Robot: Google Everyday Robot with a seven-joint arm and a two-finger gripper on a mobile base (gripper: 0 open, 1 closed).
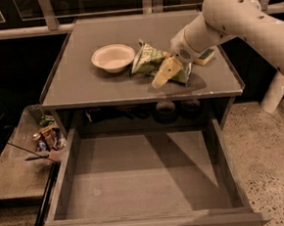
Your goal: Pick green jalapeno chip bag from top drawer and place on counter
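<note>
The green jalapeno chip bag (150, 59) lies on the counter (85, 80), right of centre, next to a white bowl. My gripper (167, 72) is on the counter right over the bag's right end and touches it; the arm reaches in from the upper right. The top drawer (144, 176) is pulled fully out below the counter, and its flat grey bottom is bare.
A white bowl (113, 57) stands on the counter left of the bag. A green-and-yellow sponge (206, 57) lies behind my wrist near the right rim. A low side tray (11, 169) with clutter (48, 137) sits at the left. Speckled floor is at the right.
</note>
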